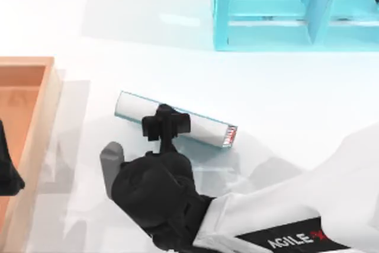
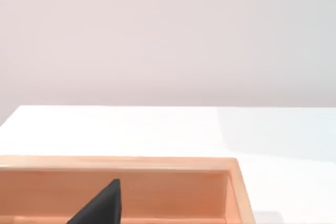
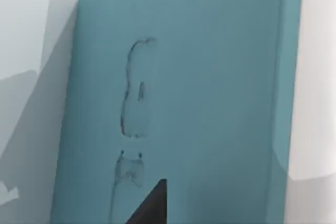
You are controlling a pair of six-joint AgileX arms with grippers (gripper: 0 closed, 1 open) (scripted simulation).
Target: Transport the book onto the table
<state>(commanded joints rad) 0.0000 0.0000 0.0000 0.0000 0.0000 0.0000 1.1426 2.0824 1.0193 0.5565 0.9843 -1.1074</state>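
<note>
The book [image 1: 201,127] stands on its edge in the middle of the white table [image 1: 296,87], white page edges up, with the red mark at its right end. It runs slantwise from upper left to lower right. My right gripper [image 1: 166,124] straddles the book near its middle and is shut on it across its thickness. In the right wrist view the teal cover [image 3: 210,103] is very close, with one dark fingertip [image 3: 152,205] lying against it. A soft shadow lies on the table beside the book. I cannot tell whether the book touches the surface. My left arm [image 1: 7,170] is parked at the left edge.
An orange-brown wooden tray [image 1: 41,111] with raised rims lies along the left side, under my left arm; its rim [image 2: 157,163] also appears in the left wrist view. A light-blue shelf unit [image 1: 266,16] stands at the back right. My right arm's white body [image 1: 284,217] covers the lower right.
</note>
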